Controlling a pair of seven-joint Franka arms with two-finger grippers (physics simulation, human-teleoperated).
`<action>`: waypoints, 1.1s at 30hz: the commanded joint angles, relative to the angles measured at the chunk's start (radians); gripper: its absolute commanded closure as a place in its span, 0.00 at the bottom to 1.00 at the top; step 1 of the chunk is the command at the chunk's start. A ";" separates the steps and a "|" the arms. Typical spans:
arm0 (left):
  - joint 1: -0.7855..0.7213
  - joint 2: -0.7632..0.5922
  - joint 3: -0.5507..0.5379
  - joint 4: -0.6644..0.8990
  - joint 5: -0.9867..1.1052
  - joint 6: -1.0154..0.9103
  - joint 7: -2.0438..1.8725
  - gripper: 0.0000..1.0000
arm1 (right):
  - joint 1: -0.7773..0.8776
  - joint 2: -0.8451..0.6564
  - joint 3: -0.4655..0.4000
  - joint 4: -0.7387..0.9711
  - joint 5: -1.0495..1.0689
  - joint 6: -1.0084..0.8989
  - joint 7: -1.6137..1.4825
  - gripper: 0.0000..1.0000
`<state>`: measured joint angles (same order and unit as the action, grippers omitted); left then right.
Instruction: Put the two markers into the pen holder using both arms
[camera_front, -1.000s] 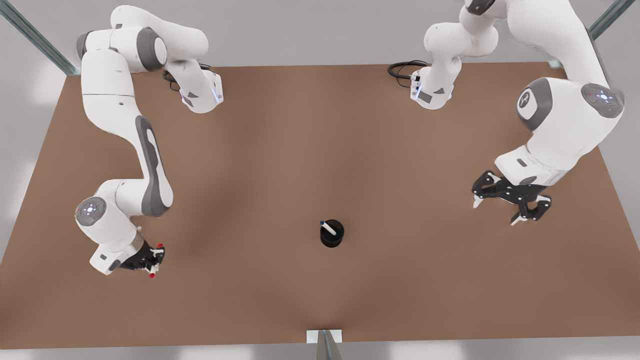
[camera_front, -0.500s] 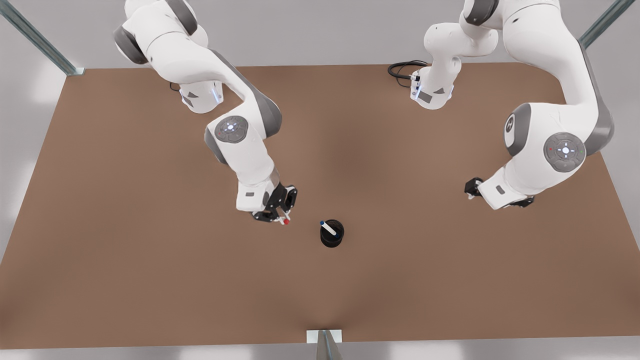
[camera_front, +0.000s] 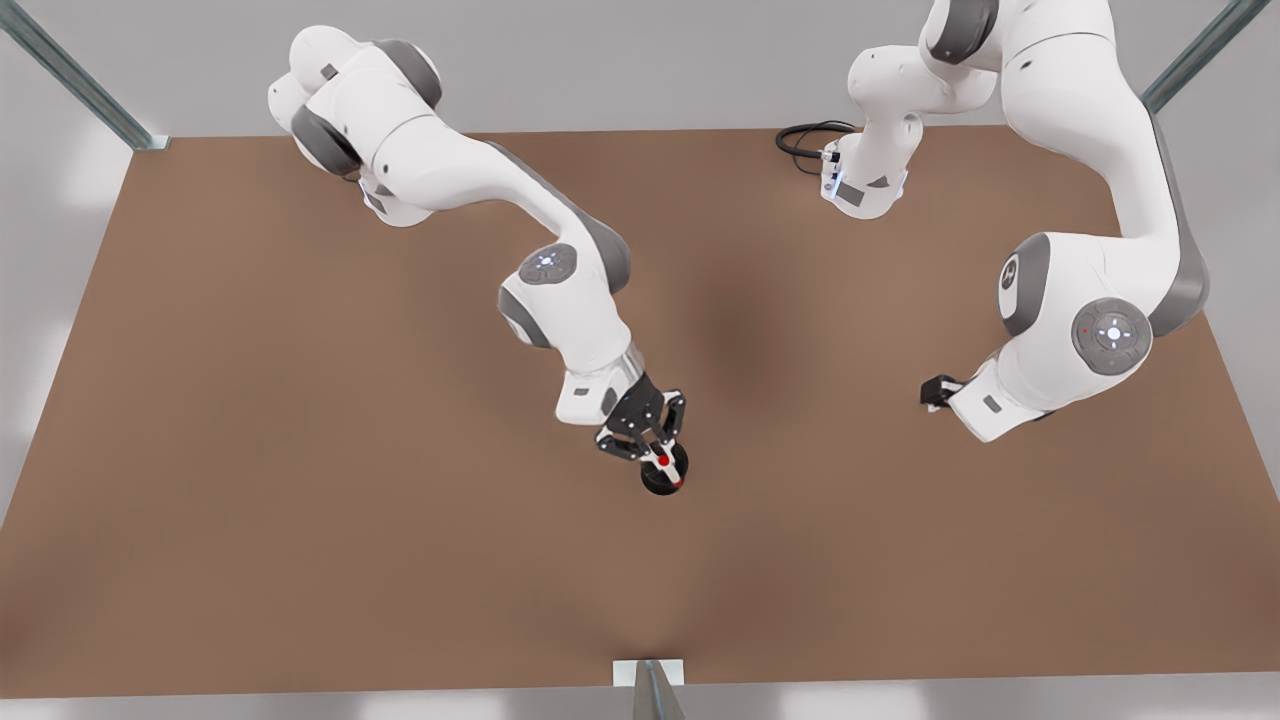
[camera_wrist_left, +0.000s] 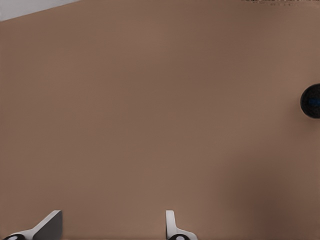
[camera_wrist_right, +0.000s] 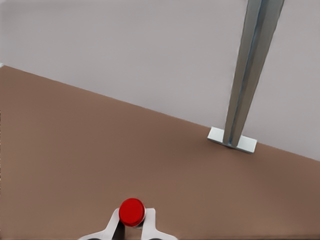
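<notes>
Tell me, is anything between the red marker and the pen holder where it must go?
Nothing visible blocks it. The right gripper holds the red marker directly over the pen holder in the front view. The holder's inside is hidden there. The left gripper waits open, apart, over bare table.

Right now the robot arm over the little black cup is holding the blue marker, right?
Not quite. The arm over the pen holder holds the red marker, not a blue one. The right wrist view shows its red end pinched in the right gripper; the front view shows red there too. The left gripper waits open, off to the front view's right.
</notes>
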<state>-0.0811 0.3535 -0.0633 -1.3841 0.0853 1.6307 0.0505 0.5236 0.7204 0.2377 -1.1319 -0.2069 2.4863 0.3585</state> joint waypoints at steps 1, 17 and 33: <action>0.000 0.002 -0.001 0.000 -0.001 0.009 -0.083 0.00 | 0.004 -0.006 0.000 -0.011 -0.005 0.031 0.246 0.69; 0.001 0.010 0.000 0.000 -0.002 0.012 -0.083 0.00 | -0.008 -0.021 0.008 -0.166 -0.106 0.085 0.246 0.68; -0.003 0.015 -0.001 0.000 -0.033 0.023 -0.080 0.00 | -0.453 -0.451 -0.120 -0.169 0.167 -1.052 -0.302 0.00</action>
<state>-0.0833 0.3694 -0.0643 -1.3841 0.0566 1.6531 -0.0176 0.0371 0.2149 0.1320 -1.3909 -0.1153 1.9050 0.4339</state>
